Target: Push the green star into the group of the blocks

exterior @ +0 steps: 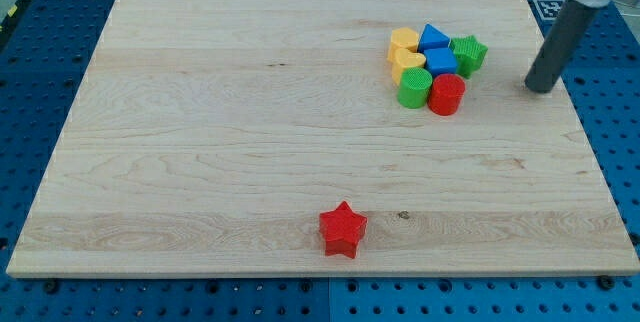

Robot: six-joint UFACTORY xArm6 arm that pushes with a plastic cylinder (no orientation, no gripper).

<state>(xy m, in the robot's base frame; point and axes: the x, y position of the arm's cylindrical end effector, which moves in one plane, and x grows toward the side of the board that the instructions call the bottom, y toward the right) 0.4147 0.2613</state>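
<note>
green star (pixel 468 54) touches blue block (pixel 441 61), cluster near table (pixel 250 142) top-right corner | my tip (pixel 540 88) right of star, apart | no pincer fitted, state n/a

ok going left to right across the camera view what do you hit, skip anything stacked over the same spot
red star → yellow blocks → red cylinder → green star → my tip. The green cylinder and the blue blocks overlap their neighbours, so they are left out.

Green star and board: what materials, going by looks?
Green star: likely 3D-printed plastic; matte, fine ribbed lines on its faces. Board: pale wood, probably unvarnished; visible grain streaks, small dark knots, no glare.
</note>
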